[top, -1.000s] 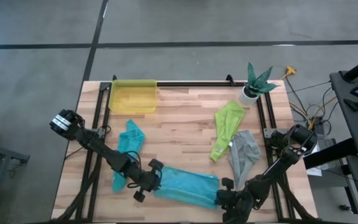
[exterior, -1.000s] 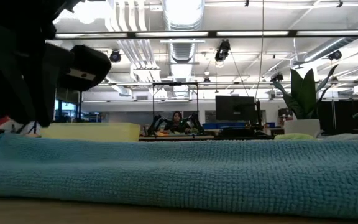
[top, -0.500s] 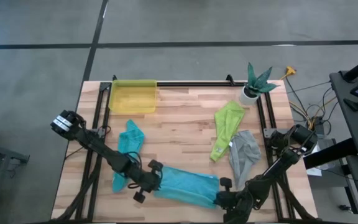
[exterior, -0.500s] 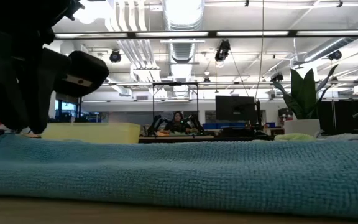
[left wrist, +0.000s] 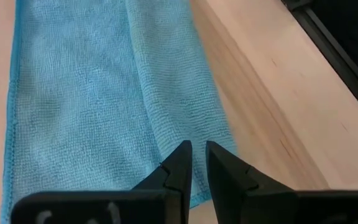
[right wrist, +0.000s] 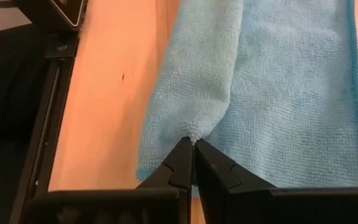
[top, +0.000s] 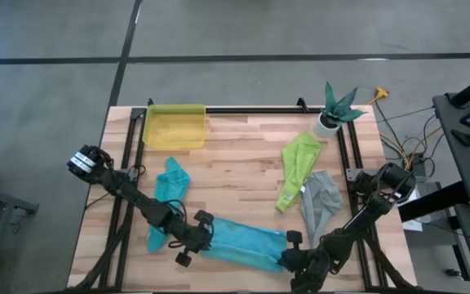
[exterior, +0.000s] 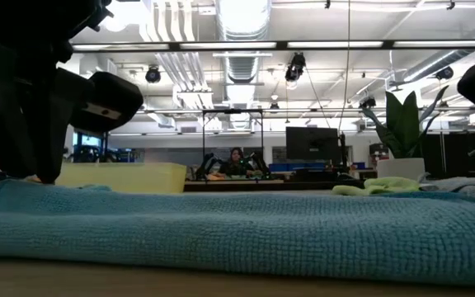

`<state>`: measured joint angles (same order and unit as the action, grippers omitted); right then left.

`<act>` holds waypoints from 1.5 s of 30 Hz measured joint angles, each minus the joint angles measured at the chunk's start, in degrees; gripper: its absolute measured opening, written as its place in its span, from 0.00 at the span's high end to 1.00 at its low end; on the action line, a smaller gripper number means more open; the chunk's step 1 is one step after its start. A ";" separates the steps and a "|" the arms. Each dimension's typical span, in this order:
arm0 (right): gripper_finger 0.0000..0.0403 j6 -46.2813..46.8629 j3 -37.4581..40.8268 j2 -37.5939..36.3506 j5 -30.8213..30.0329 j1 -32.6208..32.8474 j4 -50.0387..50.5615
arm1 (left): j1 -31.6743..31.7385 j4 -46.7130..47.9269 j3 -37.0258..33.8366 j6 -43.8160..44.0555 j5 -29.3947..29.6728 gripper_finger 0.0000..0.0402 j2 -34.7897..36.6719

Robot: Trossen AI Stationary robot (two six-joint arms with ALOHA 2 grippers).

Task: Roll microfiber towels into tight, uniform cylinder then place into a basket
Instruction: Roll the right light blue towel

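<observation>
Here, a light blue looped-pile microfiber towel (top: 243,243) lies long and flat along the wooden table's (top: 243,155) near edge, its right end pinched into a ridge by the right gripper, the left gripper (left wrist: 193,163) over its left end; the translucent yellow plastic basket (top: 174,126) sits at the far left corner.

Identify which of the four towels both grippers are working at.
The light blue towel at the table's near edge, spread long between the left gripper and right gripper; the others lie untouched.
</observation>
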<state>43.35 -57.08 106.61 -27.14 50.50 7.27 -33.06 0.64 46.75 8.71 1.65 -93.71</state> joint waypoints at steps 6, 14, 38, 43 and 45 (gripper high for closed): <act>0.98 0.07 0.02 0.00 0.04 0.11 -0.29 | 0.00 4.36 0.90 -0.03 1.88 0.86 0.00; 0.98 0.09 0.04 0.00 0.11 0.08 -0.34 | 0.17 6.43 2.29 1.70 2.84 0.67 -0.02; 0.98 0.13 0.07 0.00 0.26 0.11 -0.81 | 1.99 6.37 4.87 12.15 -3.53 0.77 -4.48; 0.98 0.13 0.07 0.00 0.26 0.08 -0.79 | 1.99 7.26 4.47 12.15 -5.14 0.89 -4.48; 0.98 0.13 0.07 0.00 0.26 0.08 -0.79 | 1.99 8.07 4.47 12.15 -5.44 0.94 -4.48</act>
<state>43.48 -57.01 106.61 -26.87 50.59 6.48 -31.07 8.71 51.22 20.86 -3.79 -98.19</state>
